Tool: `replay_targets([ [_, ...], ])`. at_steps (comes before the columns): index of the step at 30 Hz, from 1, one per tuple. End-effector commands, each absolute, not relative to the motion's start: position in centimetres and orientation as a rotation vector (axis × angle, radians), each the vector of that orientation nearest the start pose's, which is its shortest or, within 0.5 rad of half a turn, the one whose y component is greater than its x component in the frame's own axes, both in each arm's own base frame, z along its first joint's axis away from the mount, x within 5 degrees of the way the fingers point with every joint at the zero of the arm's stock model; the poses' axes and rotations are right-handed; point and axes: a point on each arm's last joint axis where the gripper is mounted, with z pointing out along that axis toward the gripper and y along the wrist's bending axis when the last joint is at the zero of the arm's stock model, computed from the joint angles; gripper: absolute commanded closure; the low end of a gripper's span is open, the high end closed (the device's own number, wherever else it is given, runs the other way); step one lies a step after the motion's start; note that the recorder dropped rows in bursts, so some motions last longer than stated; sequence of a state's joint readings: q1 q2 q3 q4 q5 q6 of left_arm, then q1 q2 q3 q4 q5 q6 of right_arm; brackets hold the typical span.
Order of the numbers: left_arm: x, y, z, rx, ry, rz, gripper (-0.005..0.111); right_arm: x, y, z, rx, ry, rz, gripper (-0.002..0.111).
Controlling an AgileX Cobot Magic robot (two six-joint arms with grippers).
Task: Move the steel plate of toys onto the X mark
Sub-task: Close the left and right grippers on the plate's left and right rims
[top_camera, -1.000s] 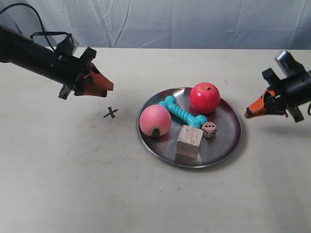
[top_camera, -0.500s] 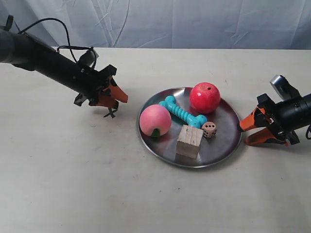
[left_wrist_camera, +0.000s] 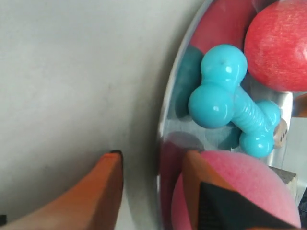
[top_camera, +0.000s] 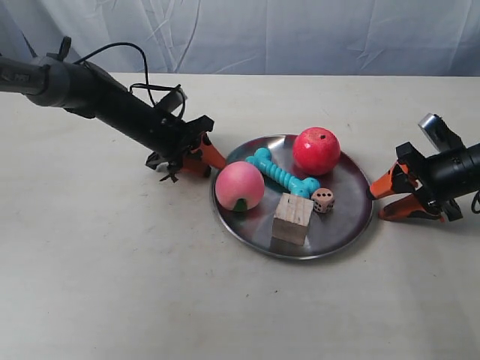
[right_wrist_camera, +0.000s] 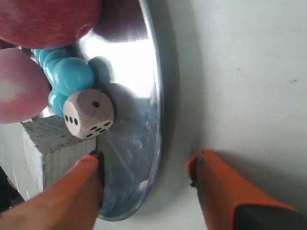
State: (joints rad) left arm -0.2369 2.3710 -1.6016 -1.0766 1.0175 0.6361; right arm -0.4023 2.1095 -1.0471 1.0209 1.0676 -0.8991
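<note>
The steel plate (top_camera: 351, 225) lies mid-table and holds the red ball (top_camera: 316, 151), pink peach (top_camera: 239, 186), teal bone (top_camera: 282, 174), wooden cube (top_camera: 292, 218) and die (top_camera: 322, 200). My left gripper (top_camera: 212, 160) is open at the plate's left rim. In its wrist view the gripper (left_wrist_camera: 152, 154) has the rim (left_wrist_camera: 165, 115) between its fingers, beside the peach (left_wrist_camera: 249, 187). My right gripper (top_camera: 379, 199) is open at the right rim, which passes between its fingers in its wrist view (right_wrist_camera: 145, 158), near the die (right_wrist_camera: 88, 113). The X mark (top_camera: 169, 178) peeks out under the left wrist.
A pale table (top_camera: 112, 285) carries everything, with a wrinkled white cloth backdrop (top_camera: 300, 30) behind it. A black cable (top_camera: 142, 60) loops above the left arm.
The left arm has swung right and down, over the X mark, to the plate's left rim. The right gripper dropped to the right rim and opened. The plate has not moved.
</note>
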Motion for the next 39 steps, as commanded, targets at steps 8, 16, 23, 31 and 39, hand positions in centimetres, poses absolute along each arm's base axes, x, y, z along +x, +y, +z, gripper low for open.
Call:
replay_targets([
  [8, 42.7, -17.9, 8.6, 0.269, 2.769, -1.311, 0.066, 33.5, -4.8, 8.8, 0.291, 2.752, 1.155, 0.053],
  [16, 42.2, -19.3, 8.4, 0.327, 2.770, -1.289, 0.068, 33.8, -4.5, 8.6, 0.279, 2.764, 1.090, 0.053],
  [23, 42.2, -19.4, 8.2, 0.338, 2.772, -1.258, 0.087, 34.0, -4.6, 8.5, 0.296, 2.757, 1.057, 0.062],
  [31, 42.2, -19.4, 8.2, 0.342, 2.771, -1.254, 0.107, 34.1, -4.7, 8.5, 0.312, 2.750, 1.055, 0.108],
  [39, 42.2, -19.4, 8.2, 0.342, 2.773, -1.259, 0.107, 34.1, -4.7, 8.5, 0.318, 2.747, 1.058, 0.109],
])
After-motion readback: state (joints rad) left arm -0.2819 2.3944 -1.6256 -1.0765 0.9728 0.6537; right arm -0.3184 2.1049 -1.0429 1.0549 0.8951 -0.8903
